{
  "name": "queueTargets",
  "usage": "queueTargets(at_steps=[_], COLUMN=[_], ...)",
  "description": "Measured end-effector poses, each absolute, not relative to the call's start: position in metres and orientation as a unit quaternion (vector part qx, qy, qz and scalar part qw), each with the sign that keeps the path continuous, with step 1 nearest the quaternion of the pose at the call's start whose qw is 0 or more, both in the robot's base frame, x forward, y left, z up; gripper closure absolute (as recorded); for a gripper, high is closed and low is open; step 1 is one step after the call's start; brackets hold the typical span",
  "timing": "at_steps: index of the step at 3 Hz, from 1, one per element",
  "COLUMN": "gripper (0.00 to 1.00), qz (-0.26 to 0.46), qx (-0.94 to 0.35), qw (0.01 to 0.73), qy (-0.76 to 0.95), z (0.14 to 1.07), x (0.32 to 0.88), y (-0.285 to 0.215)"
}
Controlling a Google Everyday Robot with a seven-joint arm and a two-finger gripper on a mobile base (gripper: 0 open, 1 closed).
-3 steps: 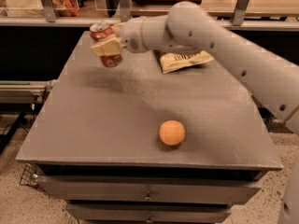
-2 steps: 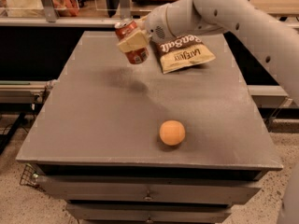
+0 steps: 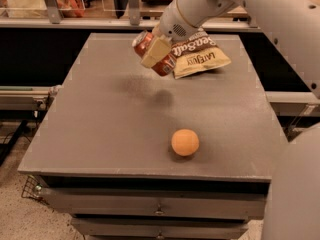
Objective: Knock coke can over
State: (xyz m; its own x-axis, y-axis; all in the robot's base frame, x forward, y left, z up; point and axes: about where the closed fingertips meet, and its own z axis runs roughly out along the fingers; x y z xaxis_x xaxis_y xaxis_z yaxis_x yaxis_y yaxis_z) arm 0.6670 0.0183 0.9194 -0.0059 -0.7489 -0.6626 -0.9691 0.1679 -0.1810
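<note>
Gripper (image 3: 154, 54) and coke can (image 3: 165, 65) during the knocking-over step. The gripper is shown at the end of the white arm (image 3: 260, 9), above the far half of the grey table (image 3: 100, 134), at about 11 o'clock from the orange ball (image 3: 185, 142). The jaws are closed across the can's middle, with 1 beige finger (image 3: 156, 50) laid over the near side and the other hidden behind. The can is held clear of the surface and tilted, its silver top toward 10 o'clock and its base toward 4 o'clock. A soft shadow (image 3: 150, 90) is cast on the tabletop at 6 o'clock from it. The chip bag (image 3: 200, 56) lies just beside the can, at 3 o'clock, and is partly overlapped by the base in this view. The step is judged to be the laying down of the can on its side. It is best done by lowering the can over the bare surface at 7 o'clock from the bag, with the tilt kept or increased. The jaws should be spread only when the can's side is close to the table, so that it is not left upright or propped against the bag. A gentle release is advised, since a can on its side is expected to roll.
</note>
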Motion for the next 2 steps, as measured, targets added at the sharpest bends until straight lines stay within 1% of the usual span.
queueTargets(at_steps=[1, 2], gripper=[1.00, 0.82], qz=[0.151, 0.138], qx=[-0.697, -0.745], qw=[0.228, 0.152], qy=[0.663, 0.635], z=[0.889, 0.864], x=[0.633, 0.607], y=[0.031, 0.046])
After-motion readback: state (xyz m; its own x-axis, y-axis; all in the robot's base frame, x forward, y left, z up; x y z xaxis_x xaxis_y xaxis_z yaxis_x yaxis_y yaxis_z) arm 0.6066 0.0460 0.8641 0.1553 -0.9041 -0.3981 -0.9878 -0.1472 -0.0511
